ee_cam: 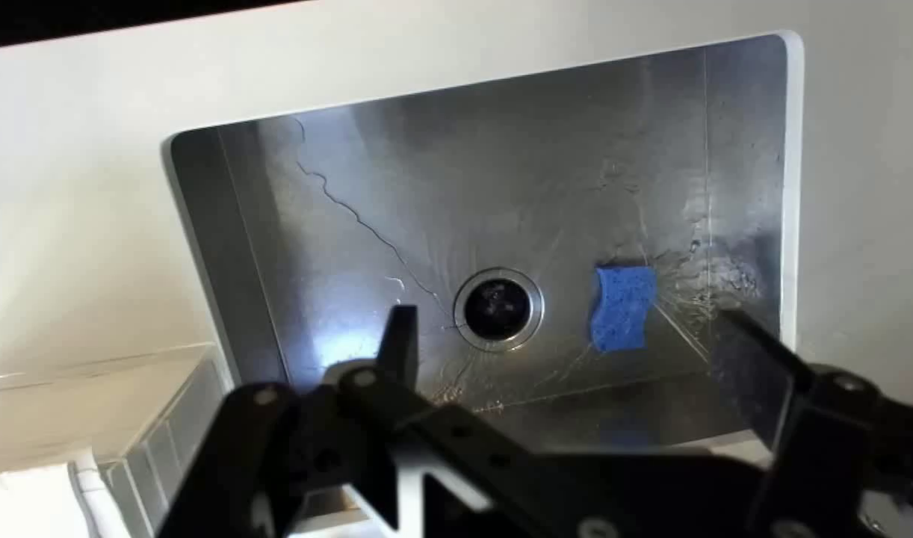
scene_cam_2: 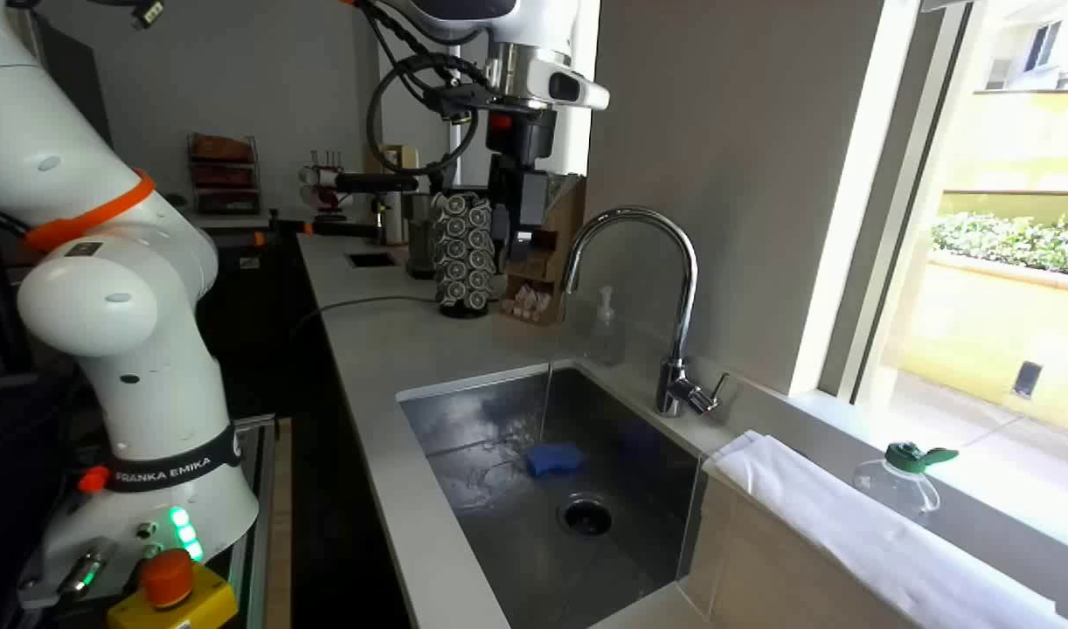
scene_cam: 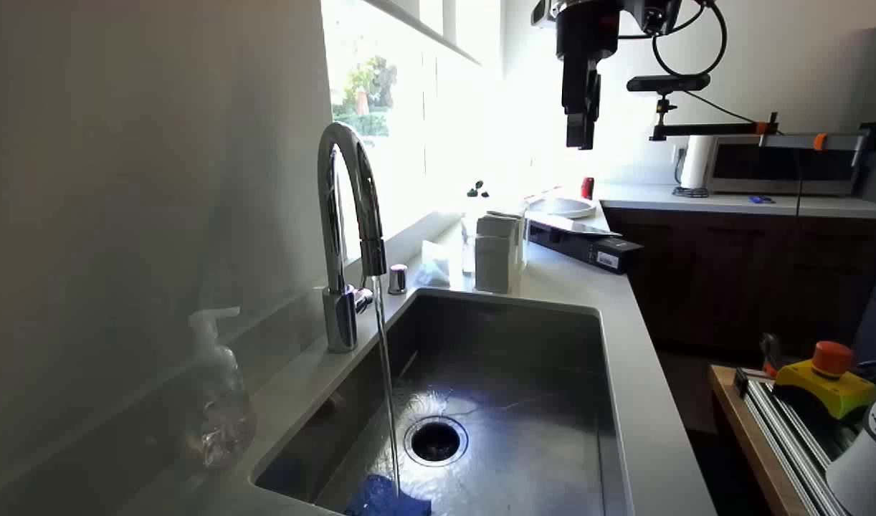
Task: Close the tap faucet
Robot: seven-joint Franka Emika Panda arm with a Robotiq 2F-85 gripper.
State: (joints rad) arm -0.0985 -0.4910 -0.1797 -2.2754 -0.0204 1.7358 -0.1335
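The tap faucet, tall chrome with an arched spout, shows in both exterior views (scene_cam: 330, 215) (scene_cam_2: 689, 288). Water (scene_cam: 385, 358) runs from its spout in a thin stream into the sink (ee_cam: 464, 172). On the side of its base is a small lever (scene_cam_2: 716, 390), angled outward and up. High in the air, apart from the faucet, hangs my gripper (scene_cam: 580, 140) (scene_cam_2: 518, 249), pointing down. In the wrist view the gripper (ee_cam: 567, 312) has its fingers wide apart, nothing between them, with the sink far below. The faucet does not show in that view.
A blue sponge (ee_cam: 623, 308) lies near the drain (ee_cam: 498, 308). Beside the faucet stands a clear soap dispenser (scene_cam: 223, 401). A box (scene_cam_2: 761, 533) topped with white cloth (scene_cam_2: 857, 524) borders the sink, near a green-capped bottle (scene_cam_2: 897, 485). Window and wall rise behind the faucet.
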